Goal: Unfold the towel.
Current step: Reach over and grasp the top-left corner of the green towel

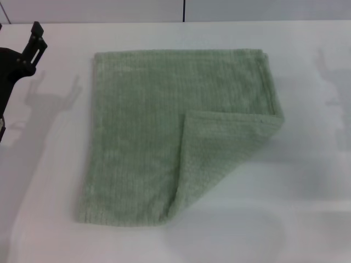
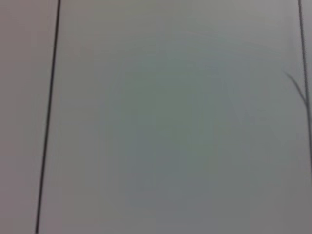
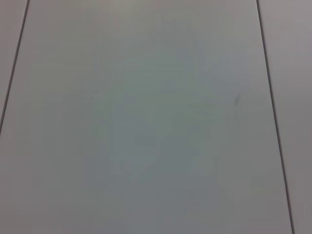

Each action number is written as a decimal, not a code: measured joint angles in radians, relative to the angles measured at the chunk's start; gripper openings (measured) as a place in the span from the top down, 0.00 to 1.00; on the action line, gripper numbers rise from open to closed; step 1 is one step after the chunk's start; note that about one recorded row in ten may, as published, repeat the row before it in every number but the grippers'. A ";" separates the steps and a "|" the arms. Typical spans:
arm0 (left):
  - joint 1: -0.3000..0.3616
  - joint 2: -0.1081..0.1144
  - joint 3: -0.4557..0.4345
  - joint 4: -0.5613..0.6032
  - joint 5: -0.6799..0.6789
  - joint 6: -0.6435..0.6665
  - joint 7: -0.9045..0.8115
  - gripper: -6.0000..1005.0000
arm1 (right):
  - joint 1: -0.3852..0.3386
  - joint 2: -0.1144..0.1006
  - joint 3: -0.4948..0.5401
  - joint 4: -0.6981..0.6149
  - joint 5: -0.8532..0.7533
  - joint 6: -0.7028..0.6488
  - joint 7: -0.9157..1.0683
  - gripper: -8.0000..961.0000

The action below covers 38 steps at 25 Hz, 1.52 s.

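The pale sage-green towel (image 1: 137, 131) lies flat on the white table (image 1: 307, 208) in the middle of the head view. Its near right corner is folded over diagonally onto the rest, making a triangular flap (image 1: 219, 156) with the fold line running from the near edge up to the right side. My left gripper (image 1: 34, 46) is raised at the far left, well clear of the towel's far left corner and holding nothing. My right gripper is out of view. Both wrist views show only a pale panelled surface, no towel.
Bare white table surrounds the towel on all sides. A wall with a dark vertical seam (image 1: 183, 10) rises behind the table's far edge. Arm shadows fall on the table at left and far right.
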 joint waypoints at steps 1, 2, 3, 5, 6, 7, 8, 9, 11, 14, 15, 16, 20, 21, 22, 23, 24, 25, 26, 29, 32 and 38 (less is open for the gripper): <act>-0.001 0.000 0.003 0.000 0.004 -0.001 -0.005 0.17 | 0.001 0.000 0.000 0.000 -0.001 0.000 0.003 0.19; -0.001 0.000 0.003 0.000 0.004 -0.001 -0.005 0.18 | 0.002 -0.001 -0.001 0.001 -0.002 0.000 0.006 0.19; -0.001 0.000 0.003 0.000 0.004 -0.001 -0.005 0.18 | 0.004 -0.001 -0.001 0.001 -0.002 0.000 0.006 0.19; -0.016 0.001 0.045 -0.005 0.008 -0.034 -0.013 0.19 | 0.006 -0.002 -0.004 0.001 -0.003 0.000 0.007 0.19; -0.016 0.001 0.045 -0.005 0.008 -0.034 -0.013 0.20 | 0.014 -0.002 -0.010 0.007 -0.003 0.000 0.007 0.19; -0.016 0.001 0.045 -0.005 0.008 -0.034 -0.013 0.20 | 0.014 -0.002 -0.010 0.007 -0.003 0.000 0.007 0.19; -0.016 0.001 0.045 -0.005 0.008 -0.034 -0.013 0.21 | 0.019 -0.002 -0.012 0.011 -0.003 0.000 0.007 0.19; -0.023 0.001 0.053 -0.009 0.007 -0.055 -0.016 0.21 | 0.023 -0.002 -0.014 0.017 -0.003 0.000 0.007 0.19; -0.040 -0.001 0.062 -0.012 0.008 -0.101 -0.024 0.48 | 0.037 -0.003 -0.015 0.035 -0.003 0.001 0.007 0.19; -0.053 -0.002 0.071 -0.013 0.008 -0.117 -0.036 0.54 | 0.044 -0.003 -0.015 0.043 -0.003 0.005 0.007 0.19; -0.053 -0.002 0.071 -0.013 0.008 -0.117 -0.036 0.56 | 0.047 -0.003 -0.015 0.046 -0.003 0.009 0.008 0.19; -0.070 -0.002 0.076 -0.013 0.009 -0.150 -0.072 0.58 | 0.052 -0.003 -0.015 0.047 -0.003 0.021 0.013 0.19; -0.105 0.001 0.094 -0.013 0.008 -0.222 -0.122 0.65 | 0.061 -0.005 -0.015 0.049 -0.003 0.044 0.023 0.19; -0.125 0.002 0.104 -0.013 0.008 -0.273 -0.141 0.67 | 0.064 -0.005 -0.015 0.049 -0.003 0.052 0.025 0.19; -0.140 0.003 0.112 -0.013 0.009 -0.309 -0.151 0.69 | 0.068 -0.006 -0.015 0.049 -0.003 0.062 0.027 0.19; -0.140 0.003 0.112 -0.013 0.009 -0.309 -0.151 0.76 | 0.072 -0.006 -0.015 0.049 -0.003 0.070 0.029 0.19; -0.140 0.003 0.112 -0.013 0.009 -0.309 -0.151 0.82 | 0.075 -0.006 -0.015 0.049 -0.003 0.081 0.031 0.19; -0.170 0.004 0.129 -0.012 0.009 -0.388 -0.164 0.89 | 0.079 -0.006 -0.015 0.049 -0.003 0.090 0.032 0.19; -0.170 0.004 0.129 -0.012 0.009 -0.388 -0.164 0.90 | 0.087 -0.006 -0.015 0.049 -0.003 0.108 0.034 0.19; -0.217 0.003 0.154 -0.012 0.008 -0.493 -0.178 0.96 | 0.096 -0.006 -0.015 0.049 -0.003 0.125 0.034 0.19; -0.228 0.002 0.160 -0.013 0.008 -0.525 -0.190 1.00 | 0.105 -0.006 -0.015 0.049 -0.004 0.146 0.034 0.19; -0.273 0.004 0.166 -0.014 0.043 -0.647 -0.249 1.00 | 0.116 -0.006 -0.015 0.048 -0.004 0.174 0.034 0.19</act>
